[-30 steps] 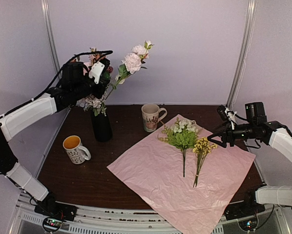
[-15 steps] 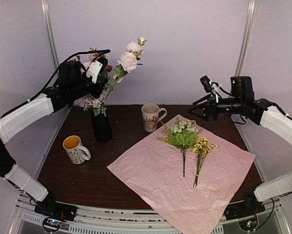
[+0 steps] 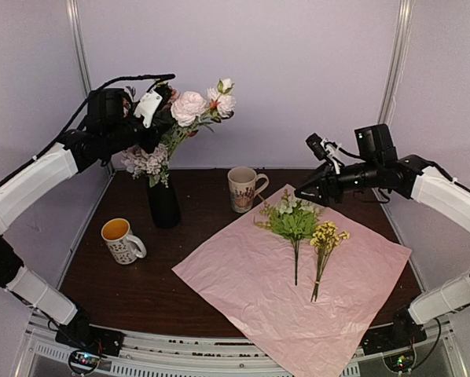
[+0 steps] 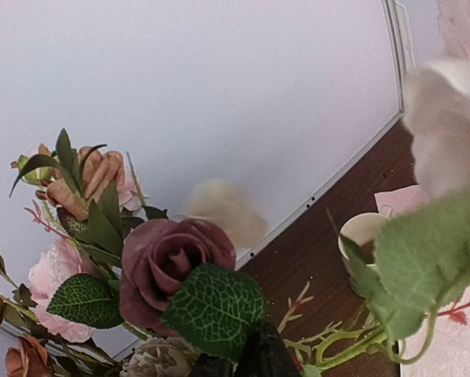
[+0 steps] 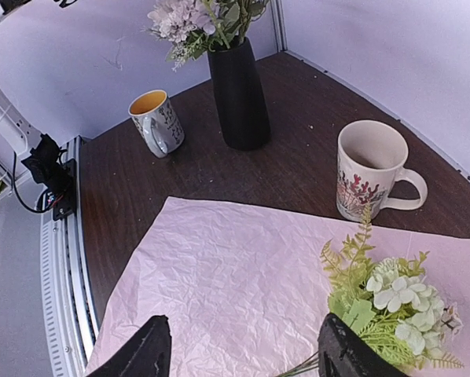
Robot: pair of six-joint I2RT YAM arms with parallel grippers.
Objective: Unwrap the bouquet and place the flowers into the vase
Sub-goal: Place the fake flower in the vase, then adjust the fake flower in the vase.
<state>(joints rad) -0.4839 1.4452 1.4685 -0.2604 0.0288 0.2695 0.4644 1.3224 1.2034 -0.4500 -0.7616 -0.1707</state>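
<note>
The top external view looks down from above and behind the arm bases toward the back wall, far enough back to hold the whole counter (image 3: 141, 275), with the vase (image 3: 163, 206) at left rear. The left wrist view sits very close among the flowers (image 4: 172, 259) above the vase, facing the wall. The right wrist view looks down from right of the vase, its fingers (image 5: 145, 352) at the bottom edge. All three share the cream mug (image 3: 243, 188).

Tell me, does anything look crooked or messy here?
Nothing is spilled or broken. The pink roses lean far sideways above the black vase instead of standing straight, and a white-flowered sprig and a yellow sprig lie on the crinkled pink paper, not in the vase.
</note>
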